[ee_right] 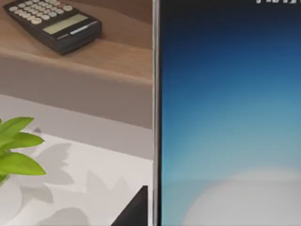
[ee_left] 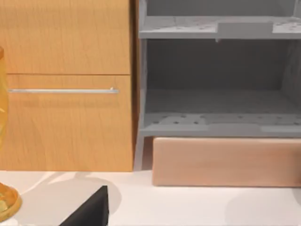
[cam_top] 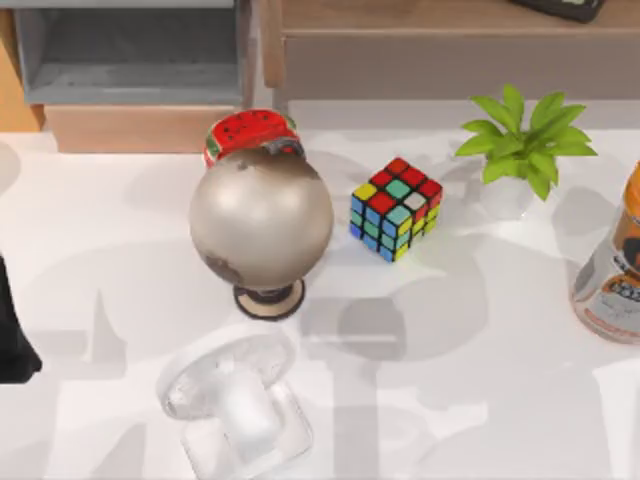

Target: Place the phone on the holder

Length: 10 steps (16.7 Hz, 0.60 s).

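Note:
The phone (ee_right: 230, 113) stands upright very close in the right wrist view, its blue screen glowing white low down, with a pale silver rim. One dark finger (ee_right: 136, 209) of my right gripper lies against that rim, so the gripper looks shut on the phone. The holder (cam_top: 235, 405), glossy white and see-through with a round disc, stands near the front of the table, left of centre. My left arm (cam_top: 15, 330) is parked at the table's left edge. One of its fingers (ee_left: 91, 209) shows, set wide, above bare table.
A grey globe (cam_top: 262, 215) on a round foot stands just behind the holder, with a red watermelon-patterned tin (cam_top: 250, 128) behind it. A puzzle cube (cam_top: 396, 208), a potted plant (cam_top: 525, 140) and an orange bottle (cam_top: 610, 270) lie to the right. A calculator (ee_right: 54, 23) rests on the back shelf.

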Each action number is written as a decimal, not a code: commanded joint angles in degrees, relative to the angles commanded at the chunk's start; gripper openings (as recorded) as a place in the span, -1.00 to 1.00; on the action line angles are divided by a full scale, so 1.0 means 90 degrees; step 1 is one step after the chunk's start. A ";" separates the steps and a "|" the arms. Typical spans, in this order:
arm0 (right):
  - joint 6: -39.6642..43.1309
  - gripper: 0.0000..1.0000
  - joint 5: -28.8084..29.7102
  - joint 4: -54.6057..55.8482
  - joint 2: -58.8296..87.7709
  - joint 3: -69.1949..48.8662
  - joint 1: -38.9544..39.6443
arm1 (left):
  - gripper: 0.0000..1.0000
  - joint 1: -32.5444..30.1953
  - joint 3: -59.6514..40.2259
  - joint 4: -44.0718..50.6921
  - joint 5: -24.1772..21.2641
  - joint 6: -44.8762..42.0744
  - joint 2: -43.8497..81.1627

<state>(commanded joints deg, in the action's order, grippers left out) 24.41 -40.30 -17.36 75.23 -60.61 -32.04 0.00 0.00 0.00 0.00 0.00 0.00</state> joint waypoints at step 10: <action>0.1300 -1.00 -0.1271 0.0124 -0.0337 0.1687 -0.1578 | 1.00 0.0000 0.0000 0.0000 0.0000 0.0000 0.0000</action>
<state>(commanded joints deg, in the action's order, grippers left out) 36.12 -51.74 -16.25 72.19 -45.42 -46.24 0.00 0.00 0.00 0.00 0.00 0.00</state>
